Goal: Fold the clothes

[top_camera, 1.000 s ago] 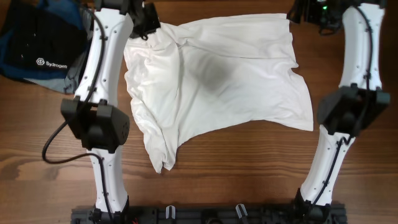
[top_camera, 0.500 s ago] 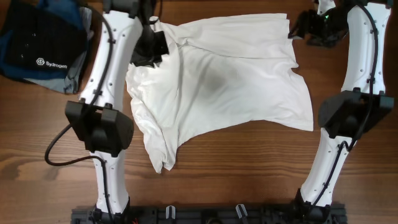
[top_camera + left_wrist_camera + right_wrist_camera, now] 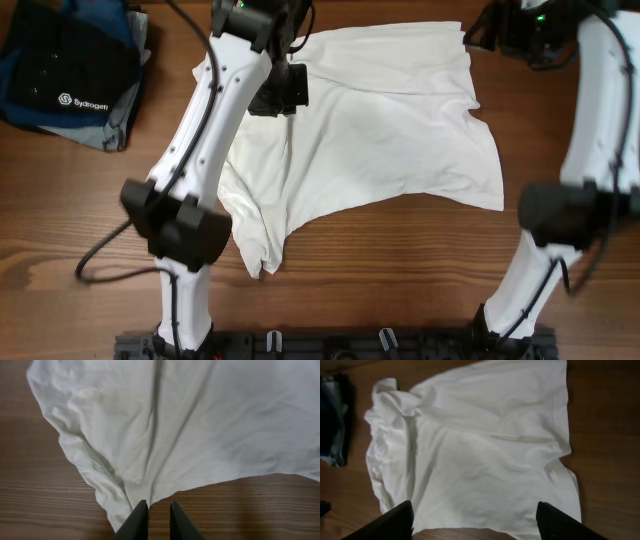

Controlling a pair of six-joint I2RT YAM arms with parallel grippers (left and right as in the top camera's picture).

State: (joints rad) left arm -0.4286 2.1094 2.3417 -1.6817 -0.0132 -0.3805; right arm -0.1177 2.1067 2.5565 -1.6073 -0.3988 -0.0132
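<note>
Where overhead hides jaws, left end effector is narrow, right end effector wide.

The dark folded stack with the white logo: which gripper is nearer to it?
Left. The left gripper hangs over the white garment at its upper left part, not far right of the stack. The right gripper is by the garment's upper right corner, across the whole cloth.

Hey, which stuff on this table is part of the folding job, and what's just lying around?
Part of the job:
- white garment
- left gripper
- right gripper

Just lying about:
- dark folded stack with Sydrogen logo
</note>
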